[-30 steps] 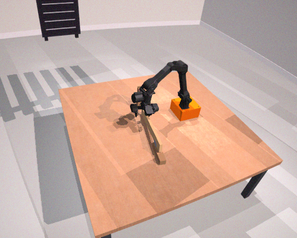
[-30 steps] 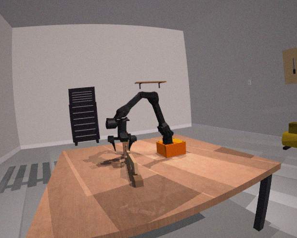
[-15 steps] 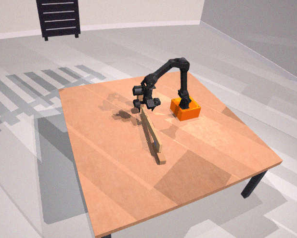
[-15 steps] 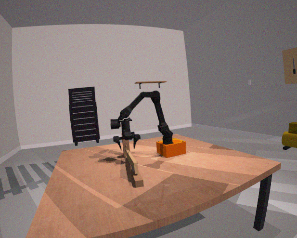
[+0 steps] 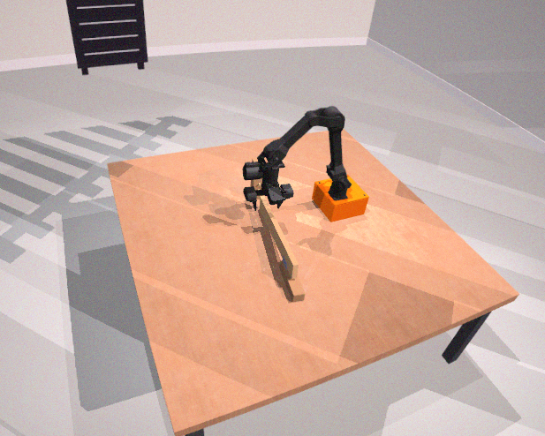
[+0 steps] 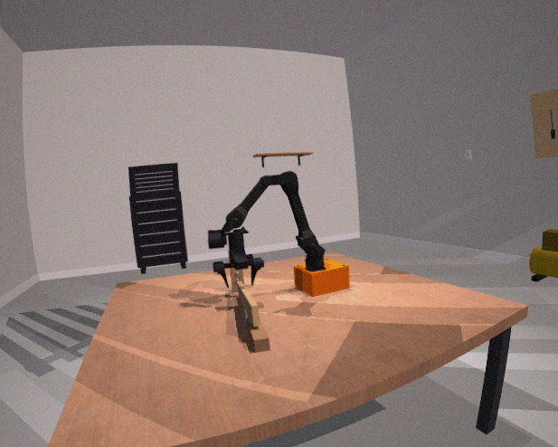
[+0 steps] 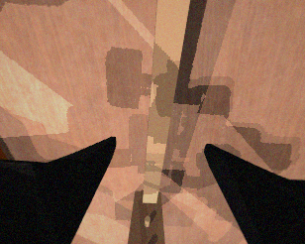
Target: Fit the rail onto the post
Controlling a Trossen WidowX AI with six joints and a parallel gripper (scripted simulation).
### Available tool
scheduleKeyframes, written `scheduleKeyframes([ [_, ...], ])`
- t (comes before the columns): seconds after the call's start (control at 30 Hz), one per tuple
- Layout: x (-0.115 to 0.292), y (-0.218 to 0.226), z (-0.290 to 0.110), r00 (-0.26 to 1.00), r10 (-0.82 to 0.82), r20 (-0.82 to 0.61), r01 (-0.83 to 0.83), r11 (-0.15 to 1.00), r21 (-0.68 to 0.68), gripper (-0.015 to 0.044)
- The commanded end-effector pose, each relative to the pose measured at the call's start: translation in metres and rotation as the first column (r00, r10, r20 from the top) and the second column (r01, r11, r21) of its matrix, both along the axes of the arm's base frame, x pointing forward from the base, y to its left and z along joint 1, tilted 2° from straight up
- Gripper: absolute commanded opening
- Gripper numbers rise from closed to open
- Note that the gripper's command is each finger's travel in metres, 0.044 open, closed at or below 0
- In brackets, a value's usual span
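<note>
The long wooden rail (image 5: 277, 240) (image 6: 250, 307) (image 7: 159, 124) slopes from the footboard block (image 5: 297, 291) (image 6: 260, 340), where its far end sits raised, down to the table beside the post. The post (image 6: 237, 277) (image 7: 157, 233) stands upright behind my gripper, mostly hidden in the top and exterior views. One pale peg (image 7: 148, 221) shows on the post's shaded face; the rail's near end lies low at the post's foot. My gripper (image 5: 267, 206) (image 6: 241, 285) (image 7: 160, 144) is open and empty, pointing down above the rail's near part, with one finger to each side of it.
The arm rises from an orange base block (image 5: 347, 207) (image 6: 323, 281) to the right of the rail on the wooden table (image 5: 193, 304) (image 6: 173, 346). The base's edge shows at the left of the wrist view. A dark cabinet (image 5: 108, 28) (image 6: 157, 216) stands off the table by the wall.
</note>
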State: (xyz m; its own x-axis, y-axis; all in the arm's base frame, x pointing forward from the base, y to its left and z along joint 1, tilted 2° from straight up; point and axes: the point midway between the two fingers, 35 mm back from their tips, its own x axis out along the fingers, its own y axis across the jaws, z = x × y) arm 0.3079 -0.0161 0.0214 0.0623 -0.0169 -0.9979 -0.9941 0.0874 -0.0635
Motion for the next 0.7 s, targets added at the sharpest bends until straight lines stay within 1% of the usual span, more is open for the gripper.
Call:
scheduleKeyframes([
  [0.0,-0.002,0.001,-0.009,1.000,0.005,-0.011,-0.005,1.000,0.005,0.0440],
  [0.67,-0.002,0.000,-0.041,1.000,0.005,-0.011,-0.005,1.000,0.005,0.0440],
])
